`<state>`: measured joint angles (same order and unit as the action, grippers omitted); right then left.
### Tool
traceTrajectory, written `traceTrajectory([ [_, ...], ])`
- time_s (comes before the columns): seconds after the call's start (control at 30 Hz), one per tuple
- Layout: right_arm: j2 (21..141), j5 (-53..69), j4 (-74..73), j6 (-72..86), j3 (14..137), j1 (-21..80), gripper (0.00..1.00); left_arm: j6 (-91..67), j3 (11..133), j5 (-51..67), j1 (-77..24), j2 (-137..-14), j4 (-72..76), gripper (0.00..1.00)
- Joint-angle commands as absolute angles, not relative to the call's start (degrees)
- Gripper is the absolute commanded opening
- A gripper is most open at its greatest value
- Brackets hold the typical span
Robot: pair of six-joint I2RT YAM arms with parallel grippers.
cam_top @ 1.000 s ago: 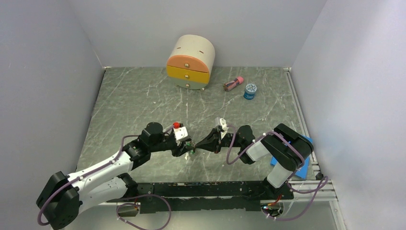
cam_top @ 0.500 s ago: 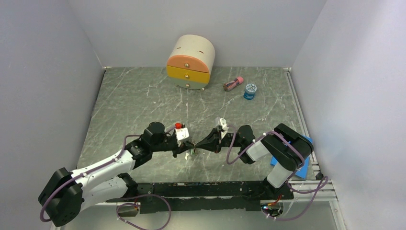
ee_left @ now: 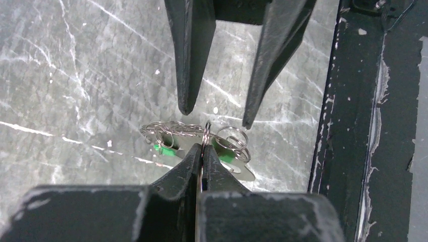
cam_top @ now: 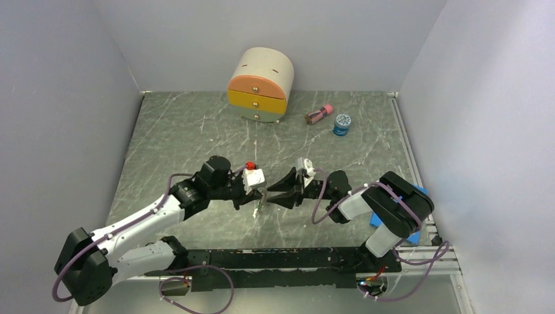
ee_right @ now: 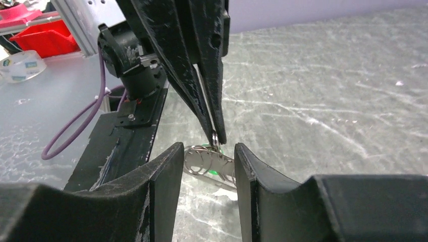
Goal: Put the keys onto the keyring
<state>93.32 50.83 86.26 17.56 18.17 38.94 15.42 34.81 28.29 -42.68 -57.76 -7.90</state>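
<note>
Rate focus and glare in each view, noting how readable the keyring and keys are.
Top external: even light, sharp, but the keys are a green speck. Left wrist: own left pincer blurred up close; the keyring is crisp, table faintly glossy. Right wrist: near right pincer fingers soft and dark; keys partly hidden between them.
</note>
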Motion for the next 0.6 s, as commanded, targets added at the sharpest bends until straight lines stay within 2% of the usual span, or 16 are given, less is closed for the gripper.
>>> traceTrajectory([
  [0.0, 90.19, 50.28, 92.32, 16.48, 19.21, 38.68, 0.45, 20.7, 42.04, 25.44, -42.83, -61.02, -20.5, 0.03],
  [0.23, 91.76, 49.82, 92.62, 17.58, 19.66, 38.76, 0.5, 22.91, 50.28, 21.32, -42.87, -66.18, -32.77, 0.03],
  [0.57, 92.72, 49.58, 90.11, 17.49, 22.18, 39.25, 0.52, 25.44, 59.49, 14.84, -44.32, -67.21, -45.63, 0.03],
])
